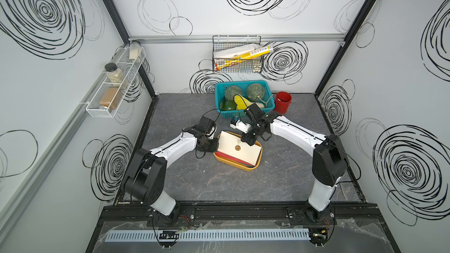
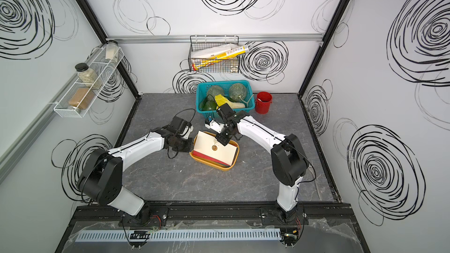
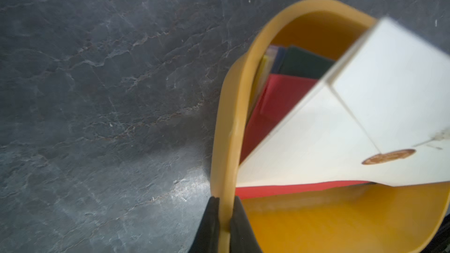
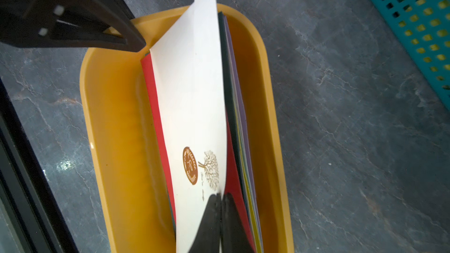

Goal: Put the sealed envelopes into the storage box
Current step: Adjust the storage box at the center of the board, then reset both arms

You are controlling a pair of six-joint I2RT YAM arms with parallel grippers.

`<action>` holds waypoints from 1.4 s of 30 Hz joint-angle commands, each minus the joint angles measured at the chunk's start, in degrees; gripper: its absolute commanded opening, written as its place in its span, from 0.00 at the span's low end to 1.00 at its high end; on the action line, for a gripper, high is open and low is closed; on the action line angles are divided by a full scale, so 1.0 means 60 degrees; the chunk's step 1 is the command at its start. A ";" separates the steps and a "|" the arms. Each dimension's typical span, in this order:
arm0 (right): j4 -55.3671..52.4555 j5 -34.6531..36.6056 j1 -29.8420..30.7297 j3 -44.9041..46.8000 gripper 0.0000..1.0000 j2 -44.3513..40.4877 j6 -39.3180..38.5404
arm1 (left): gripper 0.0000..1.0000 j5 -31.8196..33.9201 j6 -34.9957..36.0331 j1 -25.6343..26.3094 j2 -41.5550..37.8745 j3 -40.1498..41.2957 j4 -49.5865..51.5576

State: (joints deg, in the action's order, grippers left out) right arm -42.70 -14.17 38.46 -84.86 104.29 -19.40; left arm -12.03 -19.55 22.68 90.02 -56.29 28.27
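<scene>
Sealed envelopes (image 4: 149,88), red, green, lilac, are stacked in the storage box (image 4: 109,118), its rim clamped by the left gripper (image 3: 225,200). A brown-sealed white envelope (image 4: 192,98) is pinched by the right gripper (image 4: 221,196).

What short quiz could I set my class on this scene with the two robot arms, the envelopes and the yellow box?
1. True or false: the left hand is closed on the rim of the storage box.
2. Which envelope is the right hand pinching? A red, B white, C navy.
3. Name the container standing beside the teal basket.
Key: 1 true. 2 B, the white envelope. 3 the red bucket.
</scene>
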 commanded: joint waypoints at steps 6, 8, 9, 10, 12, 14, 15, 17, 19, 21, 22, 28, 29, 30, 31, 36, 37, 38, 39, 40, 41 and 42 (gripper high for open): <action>0.0275 0.0575 0.0135 0.0251 0.32 -0.0260 0.0244 | 0.06 -0.0998 -0.1216 -0.0369 -0.0595 0.0547 -0.1187; 0.0364 0.0816 0.0124 0.0148 0.35 -0.0365 0.0411 | 0.06 -0.0987 -0.1239 -0.0368 -0.0633 0.0537 -0.1189; 0.0419 0.0974 0.0129 0.0066 0.36 -0.0442 0.0532 | 0.07 -0.0881 -0.1260 -0.0371 -0.0637 0.0516 -0.1146; 0.0467 0.1137 0.0120 -0.0036 0.37 -0.0514 0.0647 | 0.06 -0.0806 -0.1297 -0.0371 -0.0647 0.0520 -0.1138; 0.0706 0.1554 0.0069 -0.0208 0.42 -0.0766 0.1106 | 0.06 -0.0611 -0.1497 -0.0374 -0.0680 0.0544 -0.1191; 0.1081 0.1766 -0.0172 -0.0296 0.49 -0.1181 0.1902 | 0.05 -0.0466 -0.2063 -0.0372 -0.0691 0.0686 -0.1447; 0.1250 0.1914 -0.0316 -0.0286 0.53 -0.1369 0.2359 | 0.05 -0.0419 -0.2385 -0.0352 -0.0713 0.0778 -0.1621; 0.1549 0.2164 -0.0732 -0.0169 0.61 -0.1839 0.3344 | 0.05 -0.0181 -0.3137 -0.0316 -0.0732 0.0954 -0.2006; 0.1680 0.2318 -0.1190 0.0097 0.78 -0.2306 0.4157 | 0.05 0.0128 -0.3661 -0.0237 -0.0649 0.0972 -0.2291; 0.1940 0.2482 -0.1605 0.0626 1.00 -0.2839 0.4867 | 0.05 0.0329 -0.3920 -0.0154 -0.0365 0.0693 -0.2410; 0.2144 0.2560 -0.1756 0.0978 1.00 -0.3169 0.5073 | 0.05 0.0377 -0.3970 -0.0136 -0.0092 0.0429 -0.2380; 0.2553 0.3536 -0.2168 0.2292 1.00 -0.4339 0.5639 | 0.26 0.0440 -0.3775 0.0063 0.1635 -0.1526 -0.1857; 0.2575 0.3636 -0.2211 0.2417 1.00 -0.4426 0.5668 | 0.39 0.0562 -0.3670 0.0136 0.1827 -0.1874 -0.1646; 0.2588 0.3685 -0.2258 0.2512 1.00 -0.4490 0.5668 | 0.49 0.0570 -0.3582 0.0185 0.1885 -0.2031 -0.1571; 0.2611 0.3704 -0.2343 0.2626 1.00 -0.4538 0.5638 | 0.62 0.0546 -0.3533 0.0217 0.1778 -0.2073 -0.1584; 0.3273 0.4038 -0.2969 0.3569 1.00 -0.5025 0.5752 | 0.99 0.1116 -0.3087 0.0048 0.0070 -0.1952 -0.1477; 0.3530 0.4374 -0.3143 0.3895 1.00 -0.5183 0.5758 | 0.99 0.1377 -0.2840 -0.0061 -0.0334 -0.1948 -0.1373; 0.3872 0.4836 -0.3311 0.4266 1.00 -0.5333 0.5754 | 0.99 0.1880 -0.2589 -0.0187 -0.0739 -0.1948 -0.1238; 0.4271 0.5281 -0.3507 0.4614 1.00 -0.5503 0.5681 | 0.99 0.2367 -0.2346 -0.0288 -0.1078 -0.1884 -0.1186; 0.4749 0.5684 -0.3735 0.5108 1.00 -0.5695 0.5479 | 0.99 0.2915 -0.1909 -0.0437 -0.1440 -0.1674 -0.1268; 0.5427 0.6076 -0.3915 0.5629 1.00 -0.5886 0.5200 | 0.99 0.3570 -0.1517 -0.0575 -0.1788 -0.1419 -0.1443; 0.6020 0.6290 -0.4066 0.6092 1.00 -0.6045 0.4953 | 0.99 0.4084 -0.1158 -0.0707 -0.2043 -0.1141 -0.1688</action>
State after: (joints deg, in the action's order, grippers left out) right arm -17.19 15.38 16.12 -53.39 70.67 13.02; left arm 1.10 -33.98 20.69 81.56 -66.17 19.59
